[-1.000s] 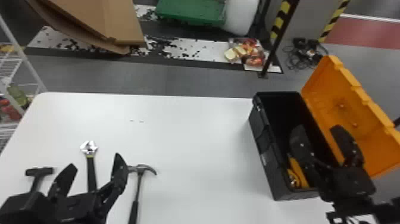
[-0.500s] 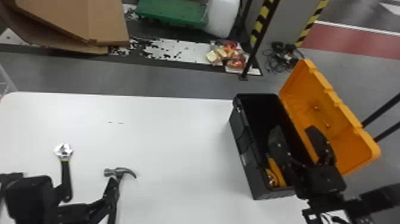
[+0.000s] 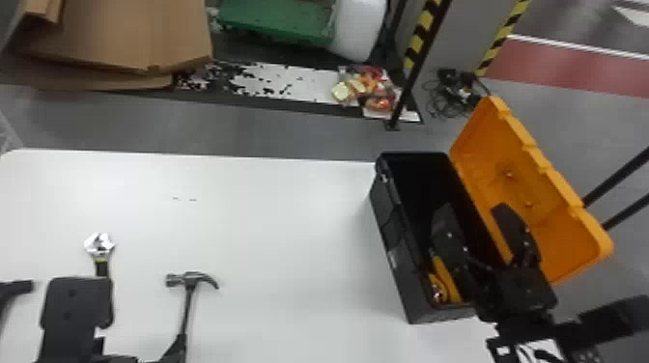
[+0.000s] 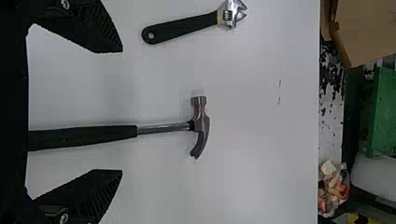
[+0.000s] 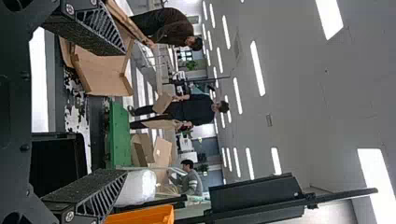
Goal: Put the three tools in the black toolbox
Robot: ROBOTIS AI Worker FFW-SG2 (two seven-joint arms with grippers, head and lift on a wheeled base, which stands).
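Observation:
My left gripper (image 3: 130, 357) is low on the left of the head view, around the lower part of the claw hammer (image 3: 187, 299). In the left wrist view the left gripper (image 4: 119, 112) stands open, the hammer's dark handle (image 4: 88, 136) lying between its fingers. The adjustable wrench (image 3: 100, 246) lies left of the hammer, and another dark tool (image 3: 14, 288) is at the far left edge. My right gripper (image 3: 475, 212) is held over the black toolbox (image 3: 410, 270), whose orange lid is raised; in the right wrist view the right gripper (image 5: 123, 109) is open with nothing held.
The toolbox's orange lid (image 3: 526, 193) leans out to the right. Inside the box, near its front end, is a yellow-orange item (image 3: 446, 280). The white table (image 3: 289, 231) spreads between hammer and toolbox. Cardboard (image 3: 120, 38) and a green cart (image 3: 275, 19) stand beyond the table.
The head view has swung rightward, so table and toolbox appear farther left. My left gripper has moved down and turned over the hammer's handle. The right one stays over the toolbox.

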